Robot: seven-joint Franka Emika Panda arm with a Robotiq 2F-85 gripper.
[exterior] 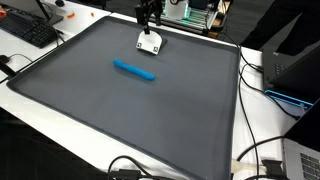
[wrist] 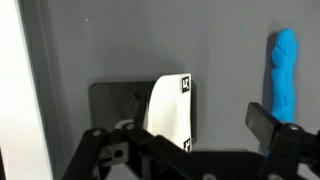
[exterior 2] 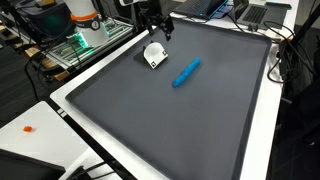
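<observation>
Above the white tagged block (exterior: 150, 43), the gripper (exterior: 150, 26) hangs with jaws wide. Risk: an off-centre descent could tip the block toward the blue stick (exterior: 134, 70) near it.

No legible txt anywhere, incl. on white block (wrist: 170, 110).

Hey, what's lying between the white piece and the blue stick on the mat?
Nothing: only bare gray mat separates the white piece from the blue stick, as both exterior views show.
</observation>
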